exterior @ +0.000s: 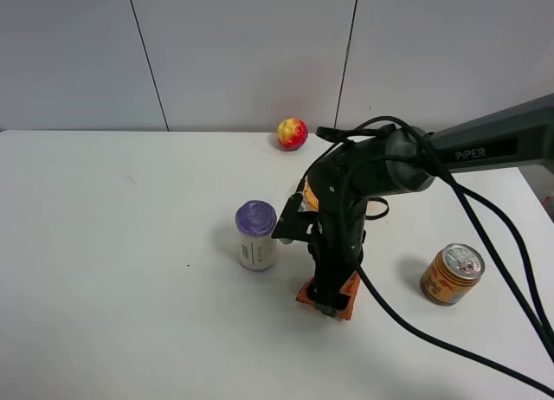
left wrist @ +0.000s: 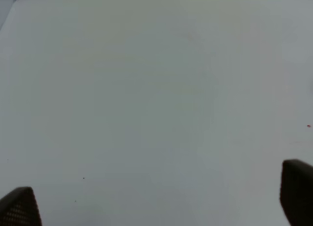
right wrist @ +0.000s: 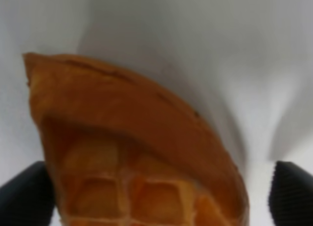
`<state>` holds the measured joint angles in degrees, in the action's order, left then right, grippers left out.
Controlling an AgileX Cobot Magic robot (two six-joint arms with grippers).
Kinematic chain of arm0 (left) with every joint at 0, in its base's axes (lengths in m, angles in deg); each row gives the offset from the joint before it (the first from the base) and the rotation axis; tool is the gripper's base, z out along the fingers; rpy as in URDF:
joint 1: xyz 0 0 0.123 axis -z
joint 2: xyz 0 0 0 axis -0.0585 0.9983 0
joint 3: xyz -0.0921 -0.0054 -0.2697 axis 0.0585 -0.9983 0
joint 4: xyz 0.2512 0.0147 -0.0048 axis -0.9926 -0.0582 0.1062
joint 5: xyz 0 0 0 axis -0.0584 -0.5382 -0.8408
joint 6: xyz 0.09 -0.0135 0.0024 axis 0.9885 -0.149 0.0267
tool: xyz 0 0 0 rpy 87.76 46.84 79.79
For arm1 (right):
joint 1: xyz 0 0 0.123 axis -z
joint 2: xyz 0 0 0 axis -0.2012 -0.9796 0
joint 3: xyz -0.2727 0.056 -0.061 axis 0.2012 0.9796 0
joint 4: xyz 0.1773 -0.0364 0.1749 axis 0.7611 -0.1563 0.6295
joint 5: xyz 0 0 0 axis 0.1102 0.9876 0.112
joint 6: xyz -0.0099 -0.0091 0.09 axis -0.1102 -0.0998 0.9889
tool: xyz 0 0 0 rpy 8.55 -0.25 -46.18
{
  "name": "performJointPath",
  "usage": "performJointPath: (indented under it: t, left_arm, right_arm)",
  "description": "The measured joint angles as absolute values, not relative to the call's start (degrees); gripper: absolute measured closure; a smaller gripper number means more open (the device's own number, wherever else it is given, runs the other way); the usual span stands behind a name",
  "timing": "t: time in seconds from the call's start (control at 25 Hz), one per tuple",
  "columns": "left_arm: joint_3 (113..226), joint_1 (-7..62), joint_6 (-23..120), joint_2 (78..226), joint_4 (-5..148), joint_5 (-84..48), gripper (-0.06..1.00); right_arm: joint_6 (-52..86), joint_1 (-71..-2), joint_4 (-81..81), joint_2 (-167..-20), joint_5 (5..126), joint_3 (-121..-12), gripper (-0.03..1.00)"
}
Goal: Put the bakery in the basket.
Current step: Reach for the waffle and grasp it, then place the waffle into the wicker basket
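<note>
Bakery (right wrist: 137,152) lies flat on the bench (exterior: 130,287) between the spread fingers of our right claw (right wrist: 159,196), gripping nothing; we judge it light, stiff, crumbly, best pinched across its edges.

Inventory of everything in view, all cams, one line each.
table: 1, white, under everything
waffle piece: 1, orange-brown, flat on table, front centre
bottle: 1, white with purple cap, upright, left of waffle
can: 1, orange with silver top, upright, right of waffle
ball-like fruit: 1, red-yellow, table's far edge
orange patch: 1, mostly hidden beyond the waffle, cannot identify
right gripper: 1, black, open, fingers either side of waffle
left gripper: 1, black, open, over table
</note>
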<state>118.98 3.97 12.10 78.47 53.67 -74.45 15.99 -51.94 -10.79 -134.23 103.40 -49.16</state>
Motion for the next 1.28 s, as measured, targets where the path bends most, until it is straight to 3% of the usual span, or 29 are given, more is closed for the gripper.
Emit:
performJointPath:
  t: [0.16,0.64,0.88,1.28]
  left_arm:
    - [119.0,4.0,12.1,78.5,53.7,-74.4,-0.05]
    - [119.0,4.0,12.1,78.5,53.7,-74.4,-0.05]
    - [119.0,4.0,12.1,78.5,53.7,-74.4,-0.05]
    - [119.0,4.0,12.1,78.5,53.7,-74.4,-0.05]
  right_arm:
    - [16.1,-51.9,-10.2,-134.2,103.9,-49.2,0.28]
    - [18.0,-51.9,-9.6,-133.5,106.2,-49.1,0.28]
    - [19.5,-51.4,-9.5,-124.6,106.8,-49.0,0.28]
    - [24.1,-37.8,-9.5,-118.4,100.3,-49.0,0.28]
